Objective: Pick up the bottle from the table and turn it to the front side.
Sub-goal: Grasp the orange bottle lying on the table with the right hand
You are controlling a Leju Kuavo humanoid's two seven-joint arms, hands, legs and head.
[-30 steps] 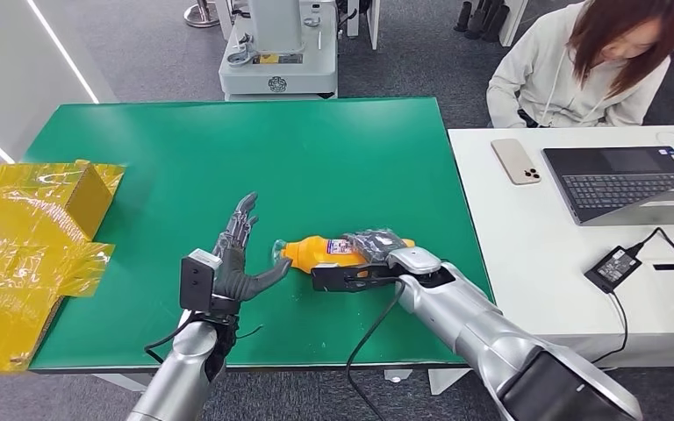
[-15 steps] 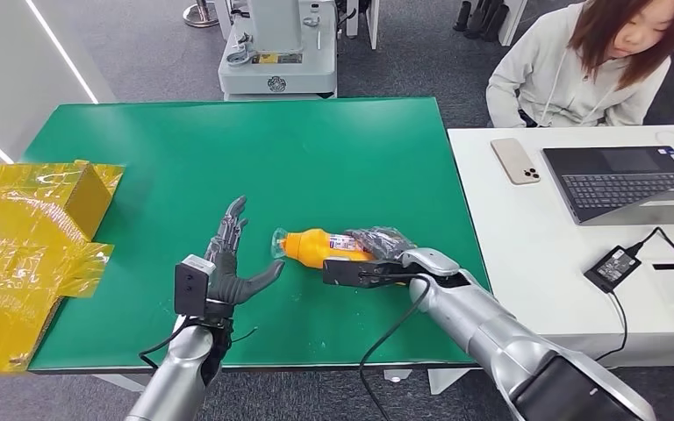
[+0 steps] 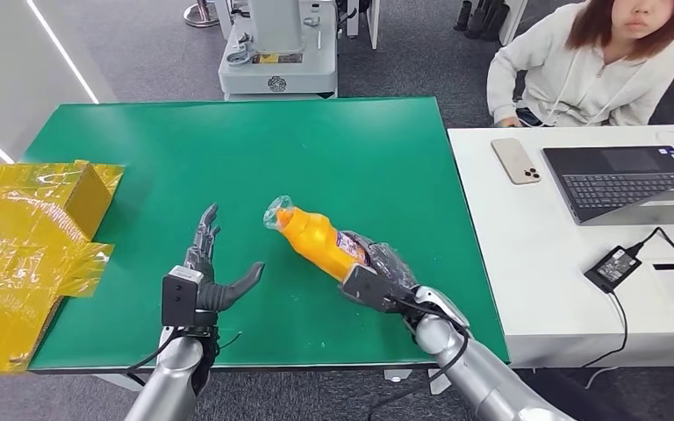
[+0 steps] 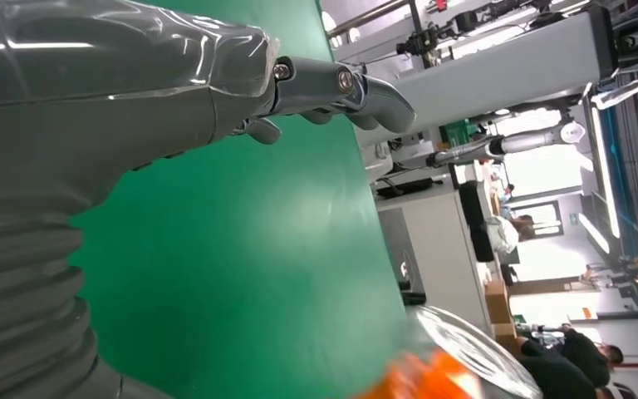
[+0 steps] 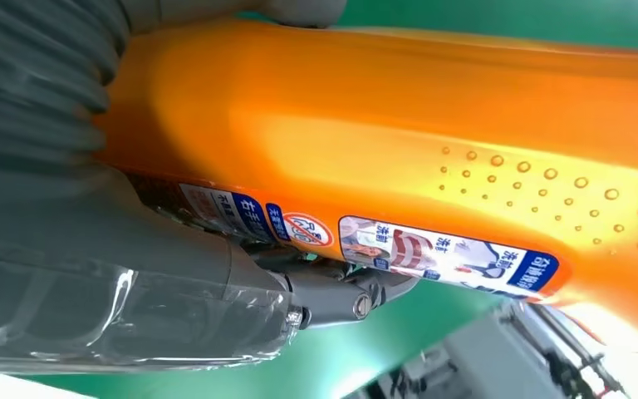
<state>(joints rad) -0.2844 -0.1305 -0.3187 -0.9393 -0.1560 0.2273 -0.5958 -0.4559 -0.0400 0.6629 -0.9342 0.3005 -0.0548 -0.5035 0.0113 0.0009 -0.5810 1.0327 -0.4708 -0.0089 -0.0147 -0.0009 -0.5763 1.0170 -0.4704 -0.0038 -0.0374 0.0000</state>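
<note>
An orange bottle (image 3: 316, 239) with a clear cap and a printed label is raised off the green table (image 3: 228, 149), tilted with its cap pointing up and away to the left. My right hand (image 3: 377, 267) grips its lower part; up close the orange bottle (image 5: 399, 133) shows its label strip beside the fingers (image 5: 174, 291). My left hand (image 3: 215, 267) hovers open to the left of the bottle, palm toward it, fingers spread. In the left wrist view the left hand (image 4: 91, 116) is over green cloth and the bottle's cap (image 4: 465, 357) is blurred.
A yellow cardboard box (image 3: 35, 237) lies at the green table's left edge. To the right stands a white table (image 3: 527, 263) with a phone (image 3: 516, 160), a laptop (image 3: 632, 182) and a power adapter (image 3: 613, 267). A person (image 3: 597, 61) sits behind it.
My right hand has lifted the bottle from lying flat and swung its cap end up and away, pulling back toward me. The left hand has drifted slightly left and nearer.
</note>
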